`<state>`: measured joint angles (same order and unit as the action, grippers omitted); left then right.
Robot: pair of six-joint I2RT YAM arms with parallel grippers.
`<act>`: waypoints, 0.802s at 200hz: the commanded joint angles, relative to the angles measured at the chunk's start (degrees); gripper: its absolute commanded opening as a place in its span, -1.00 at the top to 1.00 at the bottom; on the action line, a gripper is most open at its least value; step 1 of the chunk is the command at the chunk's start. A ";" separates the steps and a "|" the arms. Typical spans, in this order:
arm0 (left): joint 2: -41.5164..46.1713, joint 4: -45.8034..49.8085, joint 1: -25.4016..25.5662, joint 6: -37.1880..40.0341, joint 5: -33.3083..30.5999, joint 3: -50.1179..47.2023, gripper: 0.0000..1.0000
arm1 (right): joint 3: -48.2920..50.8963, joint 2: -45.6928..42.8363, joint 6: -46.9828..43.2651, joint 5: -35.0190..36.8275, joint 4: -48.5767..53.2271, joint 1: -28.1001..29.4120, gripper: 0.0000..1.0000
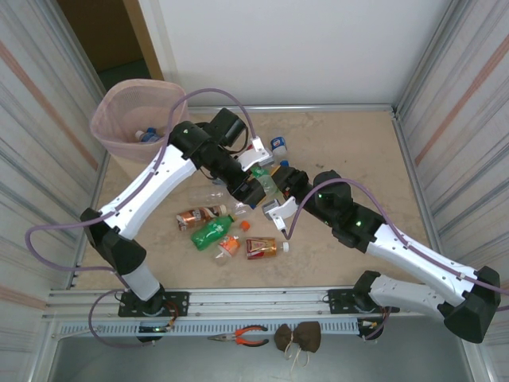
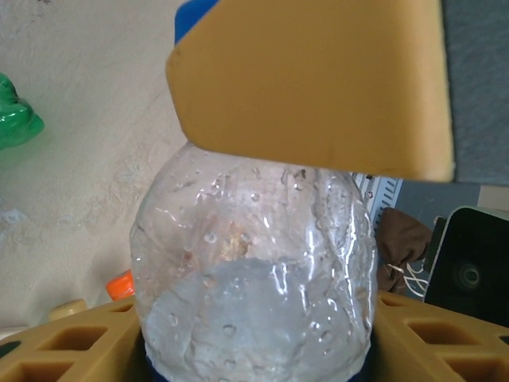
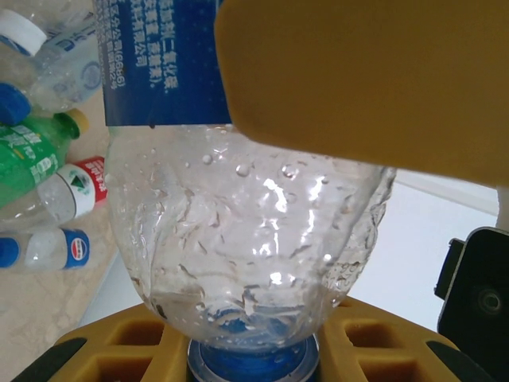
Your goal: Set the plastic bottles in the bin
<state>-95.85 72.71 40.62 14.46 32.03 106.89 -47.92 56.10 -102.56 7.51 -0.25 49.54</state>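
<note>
Your left jaws have both pads against a clear bottle (image 2: 246, 270), gripping it. Your right jaws are clamped tight on a blue-labelled bottle (image 3: 246, 231). More bottles (image 1: 213, 231) lie loose on the tabletop (image 1: 358, 151) between the arms. The bin (image 1: 119, 103) stands at the far left corner.

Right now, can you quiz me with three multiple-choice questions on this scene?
1. Where does the pink bin stand? A far left corner; B near right corner; C table centre.
2. What colour is the label on the clear plastic bottle at the right wrist? A red; B blue; C brown.
3. The right arm's jaws are: A wide open; B shut on that bottle; C gripping a green bottle.
Answers: A, the top view shows it far left; B, its print is blue; B, the yellow pads press it.
</note>
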 commanded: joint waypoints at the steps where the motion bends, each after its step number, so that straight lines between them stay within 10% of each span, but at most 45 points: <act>1: -0.55 2.26 0.34 1.88 1.41 1.51 -0.29 | -2.00 -1.36 -0.08 0.44 0.52 0.38 0.71; 64: -1.79 3.86 0.34 3.56 2.05 2.50 -0.06 | -2.53 -1.93 0.74 0.62 1.09 0.38 0.65; 126: -1.64 3.20 -0.99 2.62 0.84 4.39 0.01 | -3.32 -3.74 5.09 0.66 4.97 0.32 -0.44; 160: -0.62 2.53 -4.96 1.88 0.49 5.70 0.02 | -3.39 -5.20 10.89 0.48 6.70 -0.76 -0.60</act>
<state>-96.99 74.98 38.57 16.60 32.91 110.52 -49.30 52.60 -96.97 7.86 3.53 49.50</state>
